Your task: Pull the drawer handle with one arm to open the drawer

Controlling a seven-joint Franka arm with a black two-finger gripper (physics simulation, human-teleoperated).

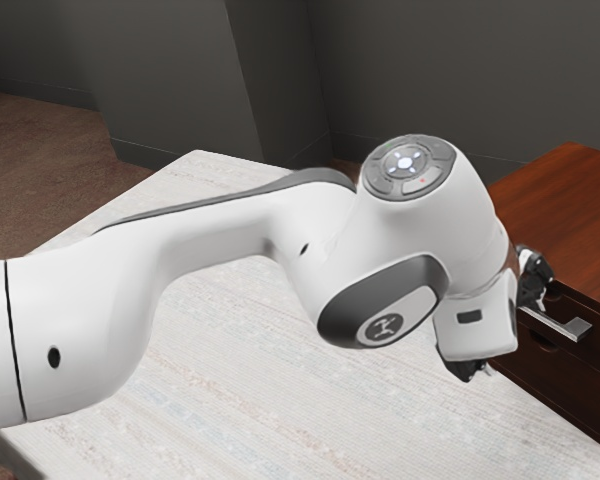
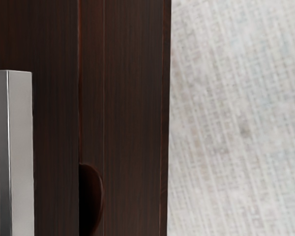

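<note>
A dark wooden drawer cabinet (image 1: 570, 220) stands at the exterior view's right, on the pale table. Its silver bar handle (image 1: 562, 324) sticks out from the drawer front (image 1: 570, 365). My black gripper (image 1: 533, 283) is right at the handle's end nearest the arm, mostly hidden behind the white wrist. In the wrist view the handle (image 2: 12, 147) is close under my hand against the dark drawer front (image 2: 123, 98), which has a rounded notch (image 2: 91, 196) beside a seam.
The pale woven tabletop (image 1: 280, 400) runs under the arm and up to the cabinet's side (image 2: 236, 123). The big white arm link (image 1: 230, 270) crosses the middle of the exterior view. Brown floor and dark walls lie behind.
</note>
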